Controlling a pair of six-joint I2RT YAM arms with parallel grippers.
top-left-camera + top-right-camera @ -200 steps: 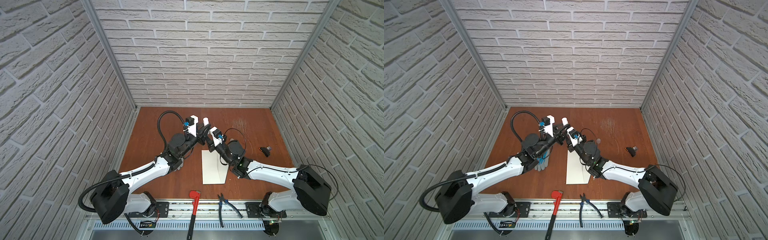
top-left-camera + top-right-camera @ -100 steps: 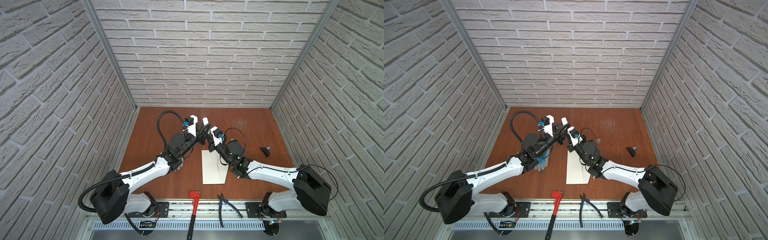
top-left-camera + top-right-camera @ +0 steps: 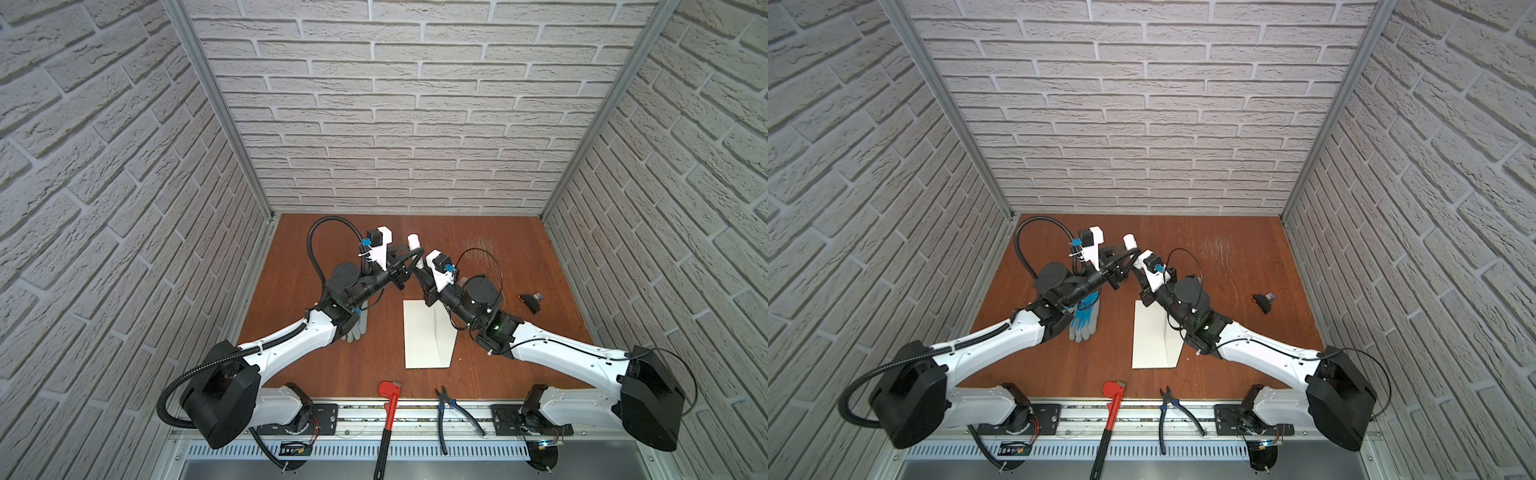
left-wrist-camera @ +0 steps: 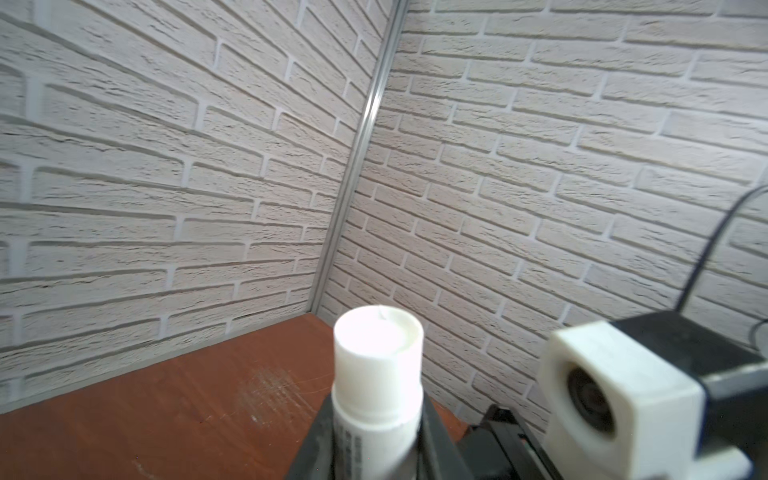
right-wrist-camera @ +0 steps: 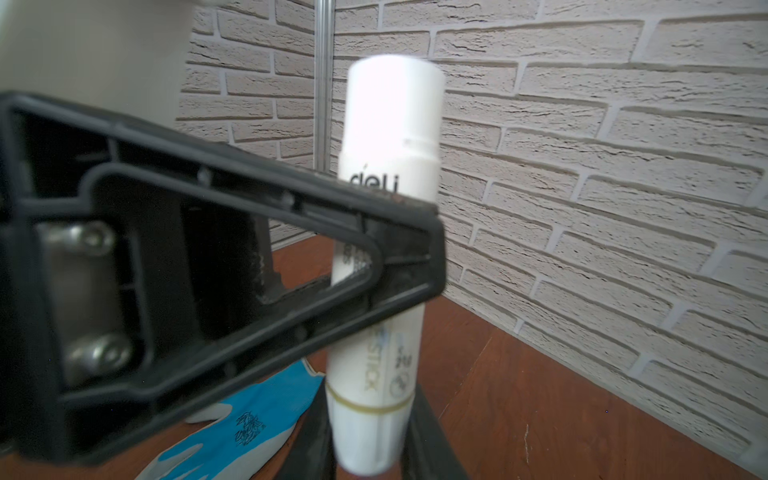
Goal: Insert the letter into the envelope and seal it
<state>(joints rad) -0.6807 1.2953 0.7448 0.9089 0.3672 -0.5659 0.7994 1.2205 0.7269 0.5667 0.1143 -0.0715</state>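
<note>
The cream-white envelope (image 3: pixel 419 336) (image 3: pixel 1150 336) lies flat on the brown table, its flap side reaching under my right arm. The letter is hidden in every view. Above the table's far middle, both grippers hold one white glue stick (image 3: pixel 414 243) (image 3: pixel 1129 242) upright in the air. My left gripper (image 3: pixel 411 254) (image 4: pixel 376 436) is shut on its body just under the cap (image 4: pixel 378 345). My right gripper (image 3: pixel 419 267) (image 5: pixel 370 436) is shut on its lower end (image 5: pixel 374 399). A black finger (image 5: pixel 249 249) of the left gripper crosses the right wrist view.
A blue-and-grey glove (image 3: pixel 1086 316) (image 5: pixel 232 432) lies left of the envelope, partly under my left arm. A red wrench (image 3: pixel 388 399) and pliers (image 3: pixel 453 409) rest at the front edge. A small black object (image 3: pixel 530 301) sits at the right. Brick walls enclose three sides.
My right gripper's jaws have closed onto the glue stick's lower end. Both arms have shifted, and the envelope stays where it was.
</note>
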